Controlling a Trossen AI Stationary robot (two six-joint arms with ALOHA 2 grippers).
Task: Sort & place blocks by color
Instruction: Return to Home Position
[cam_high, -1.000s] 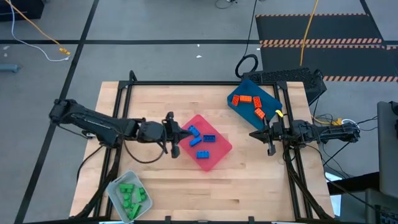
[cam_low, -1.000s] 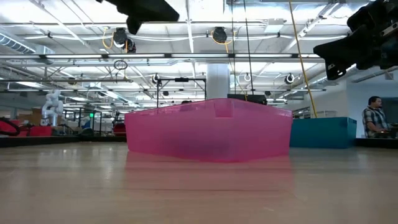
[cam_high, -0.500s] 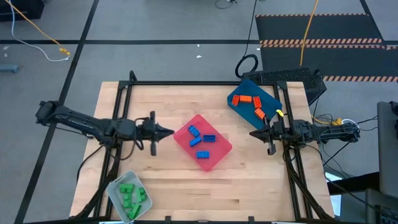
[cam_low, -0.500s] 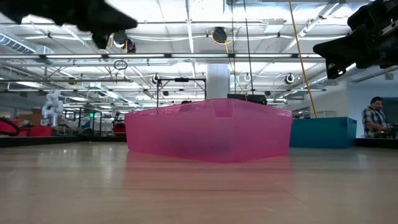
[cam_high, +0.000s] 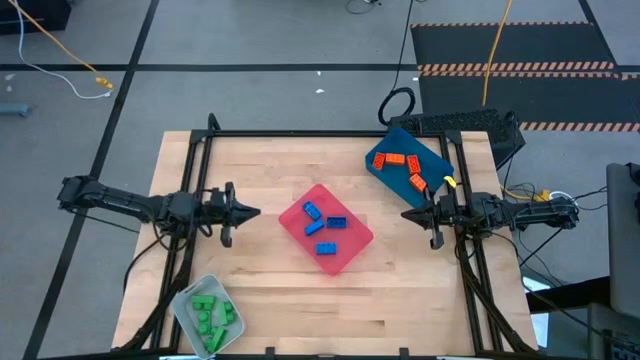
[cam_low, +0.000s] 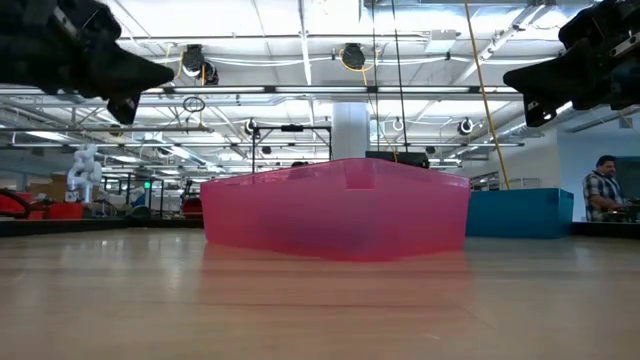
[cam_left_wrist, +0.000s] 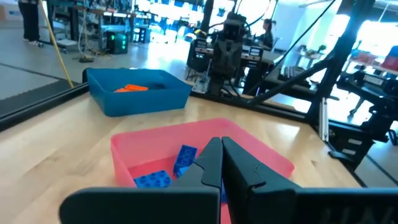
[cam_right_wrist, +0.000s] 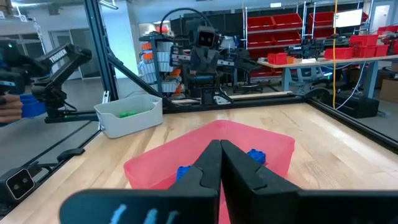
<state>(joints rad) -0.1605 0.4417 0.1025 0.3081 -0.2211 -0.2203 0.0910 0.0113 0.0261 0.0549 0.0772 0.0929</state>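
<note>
Nearest the desk's (cam_high: 270, 300) front edge, at the left arm's side, the grey tray (cam_high: 186, 300) held the green blocks (cam_high: 208, 314) in a loose heap.

Across the middle of the desk the two arms faced each other. The left claw (cam_high: 256, 212) hung over the desk on its own side, its two fingers pressed together and gripping nothing. The right claw (cam_high: 404, 215) waited opposite, over its own edge of the desk, likewise closed and empty.

Between them stood the pink tray (cam_high: 350, 240), set cornerwise, with the blue blocks (cam_high: 337, 221) scattered on its floor at mixed angles, two of them lined up with the way the claws pointed. The tray lay straight ahead of the left claw's tips, just beyond them and not touching. It lay ahead of the right claw as well, so that both claws pointed inward at it from opposite sides, about equally near.

Farther back, at the right arm's side, the blue tray (cam_high: 430, 160) held the orange blocks (cam_high: 393, 159); the right claw was much the nearer to it. No block showed loose on the desk, so the sorting appeared complete. What remained was judged to be a retreat of the left arm, drawing back along its own line, away from the pink tray.

Beyond the desk, a person (cam_low: 603, 195) stood in the room.
</note>
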